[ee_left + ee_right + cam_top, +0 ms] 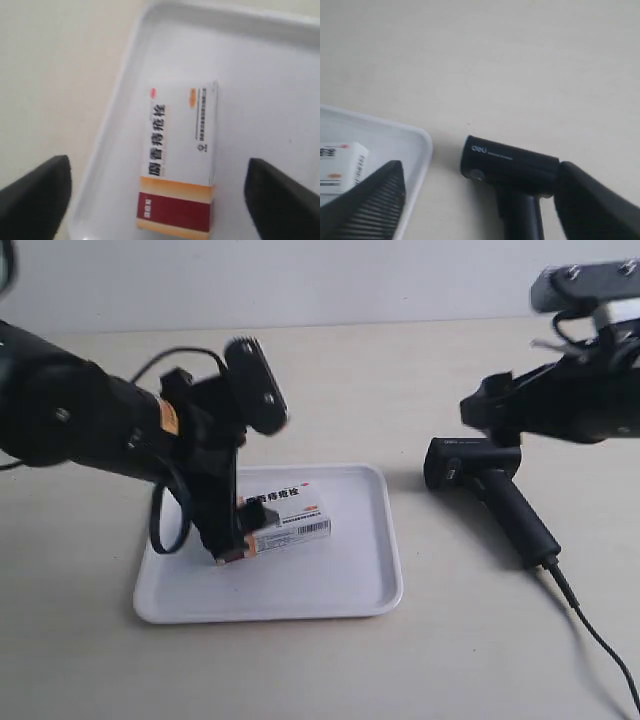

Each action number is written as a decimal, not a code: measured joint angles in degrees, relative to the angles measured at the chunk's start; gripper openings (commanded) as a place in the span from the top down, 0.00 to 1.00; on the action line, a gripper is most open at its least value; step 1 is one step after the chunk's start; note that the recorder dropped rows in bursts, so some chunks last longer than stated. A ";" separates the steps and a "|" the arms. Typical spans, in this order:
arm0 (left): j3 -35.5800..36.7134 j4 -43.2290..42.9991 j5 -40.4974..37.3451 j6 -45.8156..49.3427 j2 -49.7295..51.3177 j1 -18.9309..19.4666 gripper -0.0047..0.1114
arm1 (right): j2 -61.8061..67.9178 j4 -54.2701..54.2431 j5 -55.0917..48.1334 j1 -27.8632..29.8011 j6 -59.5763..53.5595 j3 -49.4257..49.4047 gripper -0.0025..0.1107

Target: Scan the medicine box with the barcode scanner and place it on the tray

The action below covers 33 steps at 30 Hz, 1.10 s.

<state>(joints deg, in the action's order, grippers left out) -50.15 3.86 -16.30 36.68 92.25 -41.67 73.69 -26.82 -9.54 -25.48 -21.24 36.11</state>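
The medicine box (290,518) lies flat inside the white tray (350,580), its red and orange end toward the arm at the exterior view's left. In the left wrist view my left gripper (157,160) is open and straddles the medicine box (182,155), with a wide gap on each side and tray (260,75) floor beneath. The black barcode scanner (490,490) lies on the table right of the tray. Above its head, my right gripper (480,165) is open over the barcode scanner (510,162), holding nothing.
The scanner's black cable (590,630) runs off toward the table's front right. The tray's corner (395,135) lies close to the scanner head. Beige tabletop surrounds the tray.
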 measured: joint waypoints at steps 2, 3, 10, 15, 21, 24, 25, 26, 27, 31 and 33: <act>0.42 0.00 -1.75 -3.41 -6.52 0.36 0.76 | -9.32 0.79 -3.16 0.00 0.00 0.00 0.69; 0.97 0.00 -2.16 -5.24 -9.88 0.67 0.92 | -13.63 1.01 -4.03 0.00 0.00 -0.27 0.78; 11.84 0.00 4.20 -17.62 -31.91 1.03 0.94 | -41.09 1.25 -2.57 0.00 0.64 -9.91 0.98; 24.39 0.00 15.07 -25.59 -46.82 1.03 0.94 | -56.22 1.29 -0.33 0.00 0.95 -21.73 0.98; 35.71 0.00 17.73 -28.33 -60.90 1.03 0.94 | -66.91 0.73 -0.11 0.00 2.90 -29.78 0.98; 39.37 0.00 17.62 -28.33 -64.88 1.03 0.94 | -69.63 0.62 -1.07 0.00 3.03 -30.39 0.98; 40.30 0.00 17.62 -28.33 -65.88 1.03 0.94 | -70.10 0.62 -1.19 0.00 3.03 -30.50 0.98; 41.07 0.00 17.62 -28.37 -66.68 1.03 0.94 | -70.37 0.53 -1.28 0.00 3.03 -30.50 0.98; 41.53 0.00 17.62 -28.37 -67.23 1.03 0.94 | -70.56 0.50 -1.41 0.00 3.15 -30.50 0.98; 42.51 0.00 17.52 -28.37 -67.89 1.03 0.94 | -70.66 0.50 -1.41 0.00 3.25 -30.50 0.98; 42.62 0.00 17.52 -28.46 -68.01 1.03 0.94 | -70.66 0.50 -1.51 0.00 3.25 -30.50 0.98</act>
<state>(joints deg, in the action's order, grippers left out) -7.53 3.86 1.23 8.21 24.24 -40.64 3.03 -26.32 -11.05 -25.48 -17.99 5.62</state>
